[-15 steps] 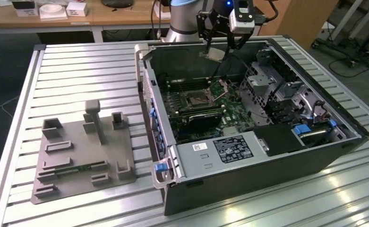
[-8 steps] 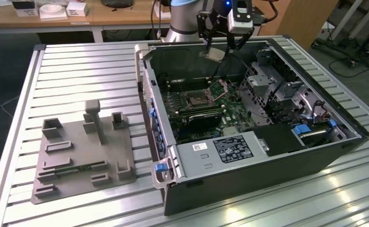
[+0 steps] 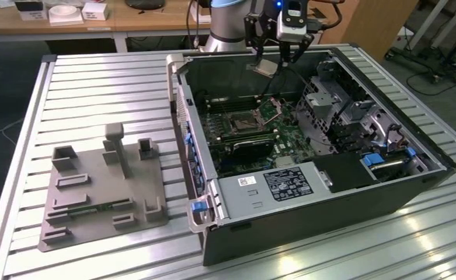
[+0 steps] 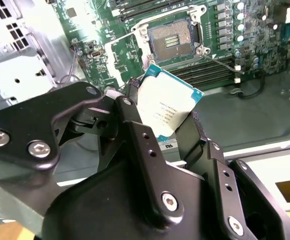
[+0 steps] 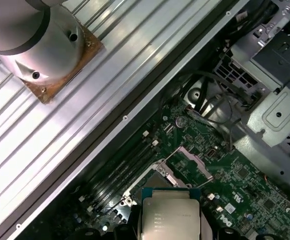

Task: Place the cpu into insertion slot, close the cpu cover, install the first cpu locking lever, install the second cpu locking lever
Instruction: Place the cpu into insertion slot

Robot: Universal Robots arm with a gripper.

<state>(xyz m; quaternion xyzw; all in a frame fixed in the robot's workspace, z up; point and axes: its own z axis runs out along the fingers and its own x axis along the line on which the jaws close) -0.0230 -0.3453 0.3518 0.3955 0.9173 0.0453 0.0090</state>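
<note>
Holding: hand (image 3: 266,64) pinches the cpu (image 4: 168,100) between its fingers.
cpu location: aloft over the motherboard (image 3: 294,137), apart from the bare socket (image 4: 170,41).
cpu cover (image 5: 193,161): swung open beside socket.

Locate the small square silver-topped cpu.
In the exterior view the cpu is held in the black gripper, raised above the open computer case, clear of the empty motherboard socket.
</note>
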